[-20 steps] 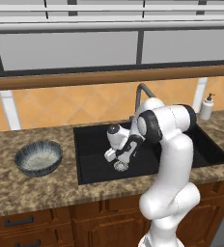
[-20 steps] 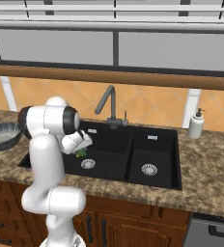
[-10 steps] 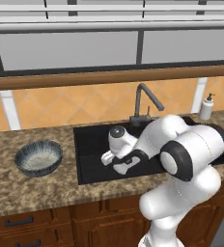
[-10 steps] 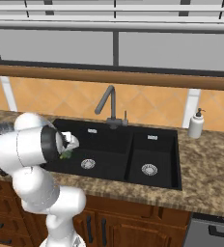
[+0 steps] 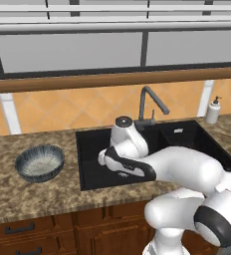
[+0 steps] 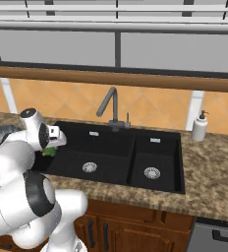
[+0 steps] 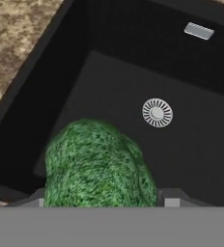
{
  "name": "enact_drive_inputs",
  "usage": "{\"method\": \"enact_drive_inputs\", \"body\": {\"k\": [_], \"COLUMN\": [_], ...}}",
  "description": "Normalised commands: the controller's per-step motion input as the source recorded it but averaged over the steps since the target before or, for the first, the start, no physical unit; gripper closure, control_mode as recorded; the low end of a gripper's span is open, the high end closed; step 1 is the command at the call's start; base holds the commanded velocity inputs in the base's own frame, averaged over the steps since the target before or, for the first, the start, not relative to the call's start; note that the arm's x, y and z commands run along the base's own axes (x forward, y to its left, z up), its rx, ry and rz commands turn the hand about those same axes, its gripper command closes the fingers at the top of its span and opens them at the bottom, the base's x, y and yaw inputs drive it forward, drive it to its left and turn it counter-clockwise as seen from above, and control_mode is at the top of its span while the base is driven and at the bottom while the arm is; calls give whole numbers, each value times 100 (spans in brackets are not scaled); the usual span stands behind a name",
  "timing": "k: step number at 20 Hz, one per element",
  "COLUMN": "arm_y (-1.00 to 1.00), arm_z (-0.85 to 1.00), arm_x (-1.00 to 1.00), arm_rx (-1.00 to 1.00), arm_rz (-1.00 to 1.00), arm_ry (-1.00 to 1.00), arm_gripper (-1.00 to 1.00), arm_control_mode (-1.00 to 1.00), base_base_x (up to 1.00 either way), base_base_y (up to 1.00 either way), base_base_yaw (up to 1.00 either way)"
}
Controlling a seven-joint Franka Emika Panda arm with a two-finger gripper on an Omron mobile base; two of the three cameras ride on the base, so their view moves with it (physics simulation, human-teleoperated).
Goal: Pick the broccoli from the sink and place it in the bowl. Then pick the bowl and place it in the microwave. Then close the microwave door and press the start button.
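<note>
Speckled brown granite counter [image 5: 33, 194] carries one black double sink [image 6: 135, 162] with two round silver drains and one ribbed blue-grey bowl [image 5: 39, 162] near its left end. Gripper [image 6: 52, 147] is clamped on one fuzzy green broccoli [image 7: 97, 164] above the sink's left basin.

The sink [image 6: 130, 157] is a black double basin set in a speckled stone counter [image 6: 209, 182], with one round silver drain in each half. A grey gooseneck faucet [image 6: 111, 106] stands at the 12 o'clock edge of the basin. A white soap dispenser [image 6: 200, 126] stands on the counter at 2 o'clock from the sink. The gripper [image 6: 52, 147] is at the 9 o'clock edge of the sink, closed around the broccoli [image 6: 49, 151], a small green lump above the left basin.
</note>
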Motion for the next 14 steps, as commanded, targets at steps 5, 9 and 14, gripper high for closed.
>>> {"method": "enact_drive_inputs", "body": {"k": [5, 9, 14], "arm_y": [87, 95, 94], "arm_z": [90, 65, 29], "arm_x": [-16, 2, 11], "arm_rx": [0, 1, 1], "arm_rz": [0, 0, 1], "arm_ry": [1, 0, 0], "arm_gripper": [100, 100, 100], "arm_control_mode": [-100, -100, -100], "base_base_x": [0, 0, 0], "base_base_y": [0, 0, 0], "base_base_yaw": [0, 0, 0]}}
